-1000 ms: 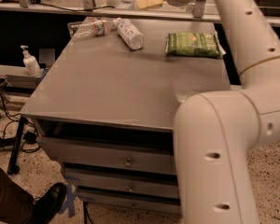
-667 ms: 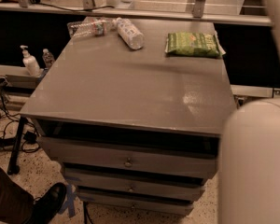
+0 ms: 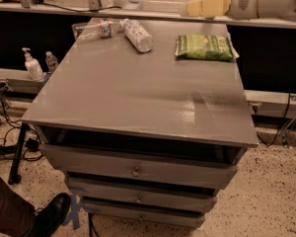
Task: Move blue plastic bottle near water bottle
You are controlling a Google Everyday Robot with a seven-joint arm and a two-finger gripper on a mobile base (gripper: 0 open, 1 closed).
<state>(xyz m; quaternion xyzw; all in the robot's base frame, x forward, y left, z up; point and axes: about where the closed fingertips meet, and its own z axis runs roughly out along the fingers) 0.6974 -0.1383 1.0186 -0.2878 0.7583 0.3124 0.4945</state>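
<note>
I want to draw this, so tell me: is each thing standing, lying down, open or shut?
blue plastic bottle: lying on its side.
water bottle: lying on its side, beside the blue one.
green bag: lying flat.
pump dispenser: standing upright.
drawers: shut.
gripper: in the air over the table's back right edge, touching nothing.

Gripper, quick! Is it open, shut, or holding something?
Gripper: top right, above the far edge of the table; open or shut cannot be told.

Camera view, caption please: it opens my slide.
Blue plastic bottle and water bottle lie far back on the cabinet; claw hovers top right.
</note>
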